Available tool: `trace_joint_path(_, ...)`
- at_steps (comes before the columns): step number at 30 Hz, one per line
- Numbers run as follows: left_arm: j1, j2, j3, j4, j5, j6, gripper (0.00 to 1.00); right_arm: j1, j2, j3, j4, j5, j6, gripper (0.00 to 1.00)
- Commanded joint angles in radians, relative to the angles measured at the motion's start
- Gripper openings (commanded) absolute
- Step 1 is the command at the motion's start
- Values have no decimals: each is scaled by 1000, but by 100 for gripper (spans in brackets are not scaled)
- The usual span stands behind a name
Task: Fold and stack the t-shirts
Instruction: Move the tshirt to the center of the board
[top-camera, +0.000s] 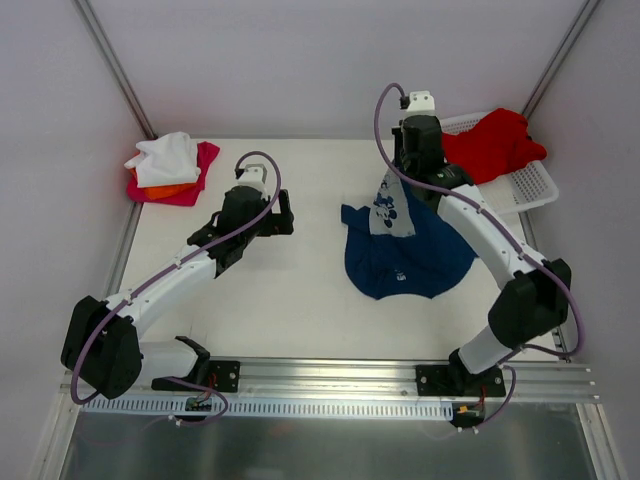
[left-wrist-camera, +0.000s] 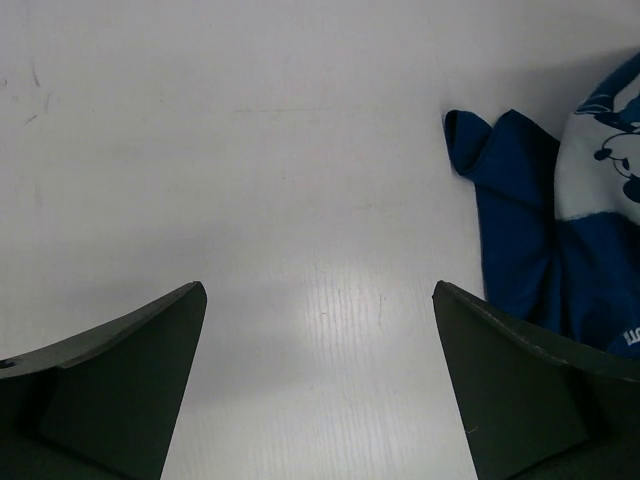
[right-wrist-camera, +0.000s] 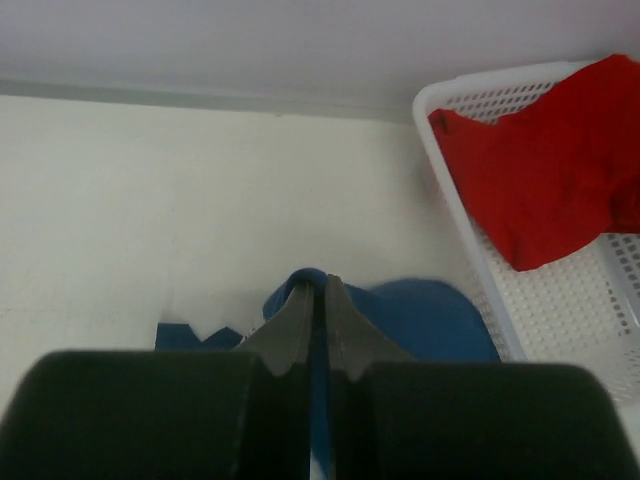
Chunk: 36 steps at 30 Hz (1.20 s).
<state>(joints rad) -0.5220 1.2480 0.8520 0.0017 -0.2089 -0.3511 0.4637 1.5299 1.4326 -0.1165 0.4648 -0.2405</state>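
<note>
A navy blue t-shirt (top-camera: 405, 258) with a white print hangs from my right gripper (right-wrist-camera: 315, 281), which is shut on a fold of its cloth; the lower part spreads on the table. The same blue t-shirt (left-wrist-camera: 560, 250) shows at the right edge of the left wrist view. My left gripper (left-wrist-camera: 320, 300) stands open over bare table to the left of it, nothing between its fingers. A red t-shirt (top-camera: 493, 143) lies in the white basket (top-camera: 535, 185) at the back right. White (top-camera: 165, 157), orange (top-camera: 165, 188) and magenta (top-camera: 195, 175) t-shirts lie stacked at the back left.
The white lattice basket (right-wrist-camera: 470, 95) sits against the right wall, close to my right arm. Walls close the table at the back and both sides. A metal rail (top-camera: 330, 375) runs along the near edge.
</note>
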Motion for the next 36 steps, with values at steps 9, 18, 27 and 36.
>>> trace_joint_path(9, 2, 2, 16, 20, -26, 4, 99, 52, -36, 147, -38, -69, -23, 0)
trace_joint_path(18, 4, 10, 12, 20, -37, 6, 99, 39, 16, 131, -118, -26, 29, 85)
trace_joint_path(27, 2, 86, 45, 20, -11, -2, 99, 38, -51, 5, -135, -49, 127, 85)
trace_joint_path(36, -4, 263, 142, 20, 2, 4, 99, 27, -28, -196, -140, 8, 234, 85)
